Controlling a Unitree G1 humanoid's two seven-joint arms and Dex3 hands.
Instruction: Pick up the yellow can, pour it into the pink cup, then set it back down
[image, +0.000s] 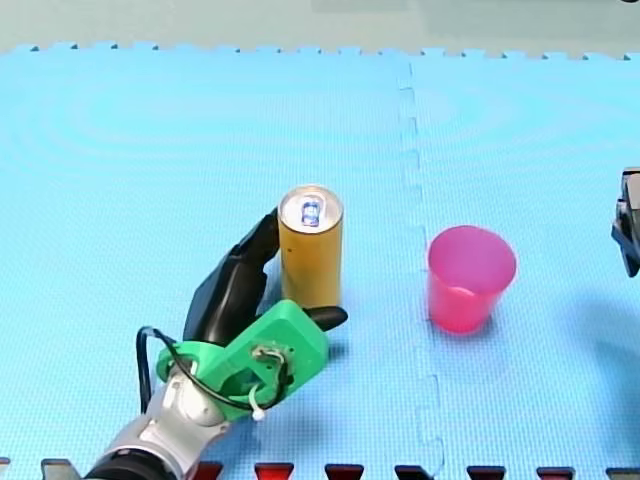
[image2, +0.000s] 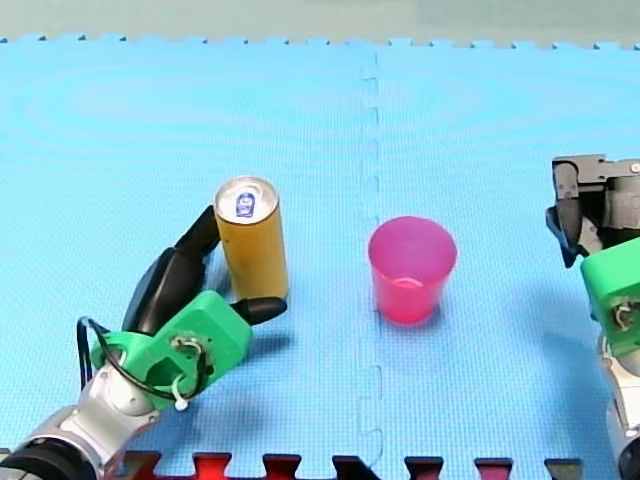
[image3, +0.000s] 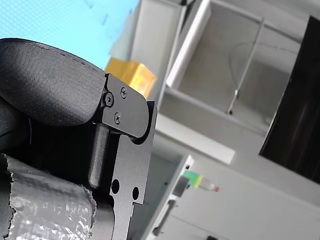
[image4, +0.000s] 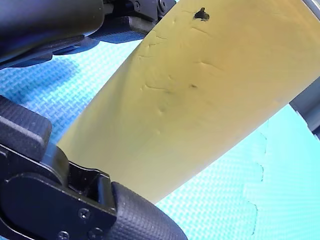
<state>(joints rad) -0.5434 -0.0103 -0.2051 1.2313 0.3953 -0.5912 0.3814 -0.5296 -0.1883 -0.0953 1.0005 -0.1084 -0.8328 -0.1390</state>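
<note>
The yellow can (image: 312, 255) stands upright on the blue foam mat (image: 200, 140), its silver top facing up. My left hand (image: 298, 275) comes in from the lower left and is shut on the can: dark fingers (image: 255, 250) press its left side and the thumb lies against its base at the front. The second wrist view shows the can's dented yellow wall (image4: 200, 100) held close between the black fingers (image4: 140, 220). The pink cup (image: 470, 278) stands upright to the right of the can, a little apart. My right hand (image2: 580, 210) is at the right edge, holding nothing.
A seam in the mat (image: 410, 150) runs front to back between can and cup. Red tiles (image2: 300, 468) line the mat's near edge. In the first wrist view a black hand (image3: 75, 100) shows before grey shelving (image3: 225, 75).
</note>
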